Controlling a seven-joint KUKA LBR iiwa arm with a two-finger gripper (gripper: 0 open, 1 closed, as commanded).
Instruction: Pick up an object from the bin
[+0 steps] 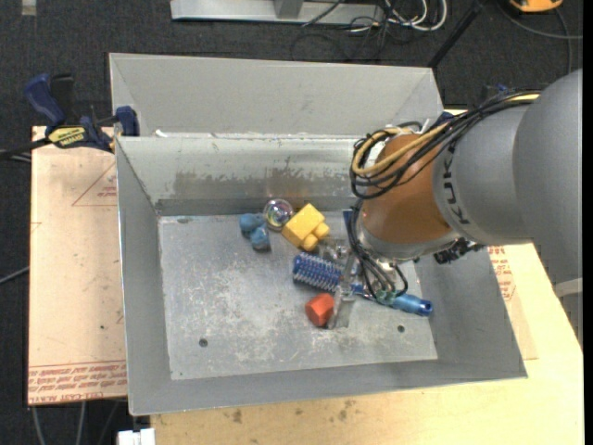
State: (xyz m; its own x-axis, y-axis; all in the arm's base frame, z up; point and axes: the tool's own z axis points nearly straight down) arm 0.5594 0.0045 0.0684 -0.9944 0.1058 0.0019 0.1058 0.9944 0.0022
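Mid-bin (222,327), right of centre: hovering low just beside the small orange block (321,311), below the blue ridged comb (313,270), probably lining up that loose piece. Jaws apart or together, cannot tell.

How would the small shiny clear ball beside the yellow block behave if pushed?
Being round, the small shiny clear ball would probably roll. Its glossy surface may be slippery. The yellow block beside it might stop it.
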